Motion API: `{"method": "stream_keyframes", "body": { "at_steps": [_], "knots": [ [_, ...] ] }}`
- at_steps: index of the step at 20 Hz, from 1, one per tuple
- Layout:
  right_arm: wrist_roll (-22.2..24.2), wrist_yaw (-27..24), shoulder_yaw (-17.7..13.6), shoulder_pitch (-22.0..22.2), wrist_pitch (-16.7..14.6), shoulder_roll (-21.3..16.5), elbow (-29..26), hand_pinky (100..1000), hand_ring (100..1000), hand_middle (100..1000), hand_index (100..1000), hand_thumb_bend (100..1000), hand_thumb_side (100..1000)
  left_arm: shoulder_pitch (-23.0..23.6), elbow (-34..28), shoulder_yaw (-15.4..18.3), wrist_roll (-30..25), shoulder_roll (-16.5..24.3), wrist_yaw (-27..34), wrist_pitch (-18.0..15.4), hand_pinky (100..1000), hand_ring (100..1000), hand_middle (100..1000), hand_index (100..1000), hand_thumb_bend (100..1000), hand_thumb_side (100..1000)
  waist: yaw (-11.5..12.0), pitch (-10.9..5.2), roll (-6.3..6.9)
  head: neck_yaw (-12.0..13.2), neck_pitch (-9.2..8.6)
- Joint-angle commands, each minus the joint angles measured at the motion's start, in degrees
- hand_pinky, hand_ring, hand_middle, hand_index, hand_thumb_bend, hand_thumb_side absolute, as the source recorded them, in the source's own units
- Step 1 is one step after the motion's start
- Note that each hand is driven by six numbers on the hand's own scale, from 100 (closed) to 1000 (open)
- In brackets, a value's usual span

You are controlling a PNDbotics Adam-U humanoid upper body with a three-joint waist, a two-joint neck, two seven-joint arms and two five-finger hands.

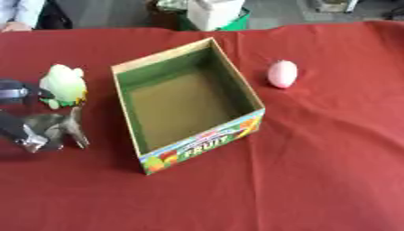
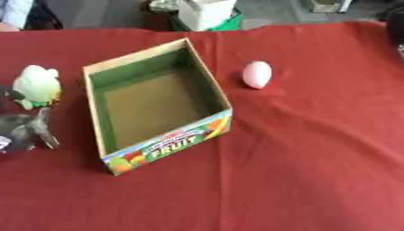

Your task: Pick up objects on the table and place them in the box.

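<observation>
An open cardboard box (image 1: 236, 79) with a FRUIT label on its front stands in the middle of the red table, and nothing lies inside it. A pink egg-shaped thing (image 1: 282, 74) lies to the right of the box. Left of the box sit a green and white plush toy (image 1: 63, 85) and, nearer to me, a grey toy animal (image 1: 61, 128). My left hand (image 1: 16, 131) comes in at the left edge. It is open, with its lower fingers against the grey toy and its upper part beside the plush. A dark shape (image 2: 395, 25) at the upper right edge may be my right hand.
The red cloth (image 1: 315, 171) stretches bare across the front and right of the table. Beyond the far edge stand a white container (image 1: 213, 12) and green items. A person's sleeve (image 1: 16, 13) shows at the far left corner.
</observation>
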Motion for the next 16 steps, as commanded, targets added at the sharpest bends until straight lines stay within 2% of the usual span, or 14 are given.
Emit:
{"method": "stream_keyframes", "body": {
  "at_steps": [1,6,11,16],
  "knots": [
    [0.0,-0.4,-0.4,-0.6,0.0,-1.0,-0.8,686,847,839,893,288,1000,-1.5,1.5,0.0,-0.6,0.8,-0.6,-0.2,925,910,962,1000,662,466,-0.2,-0.76,-0.16,0.3,-0.70],
    [-0.1,-0.4,-0.4,-0.6,0.2,-0.8,-0.8,686,847,839,893,289,1000,-2.0,3.2,-0.8,-0.6,0.4,-0.9,-1.3,929,911,959,1000,655,455,-0.3,-0.54,-0.22,0.4,-0.74],
    [-0.3,-0.6,-0.3,-0.9,0.2,-0.7,-0.8,683,843,836,891,289,1000,-2.0,5.5,-1.7,-0.6,0.5,-1.2,-2.7,945,918,958,1000,532,403,-0.4,-0.32,-0.23,0.6,-0.89],
    [-0.2,-0.9,-0.2,-0.8,0.2,-0.7,-0.8,683,841,834,891,285,1000,-2.0,6.5,-2.1,-0.6,0.9,-1.8,-5.8,938,913,953,1000,437,407,-0.4,-0.29,-0.26,0.6,-0.99]
  ]
}}
